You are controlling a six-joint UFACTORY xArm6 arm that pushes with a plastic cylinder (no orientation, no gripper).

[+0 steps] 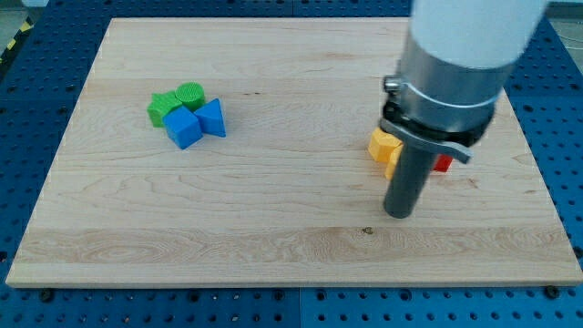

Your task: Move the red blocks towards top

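Note:
My tip (pixel 398 213) rests on the wooden board (pixel 273 219) at the view's right, just below a small cluster of blocks. A red block (pixel 443 164) shows only as a small piece to the right of the rod; the arm hides most of it, so its shape cannot be made out. A yellow block (pixel 382 146) sits just left of the rod, with a second yellow piece (pixel 392 169) beside the rod. Whether another red block lies behind the arm cannot be told.
At the view's left is a tight group: a green star-like block (pixel 162 108), a green cylinder (pixel 190 93), a blue cube (pixel 183 128) and a blue triangular block (pixel 213 117). The board lies on a blue perforated table (pixel 565 109).

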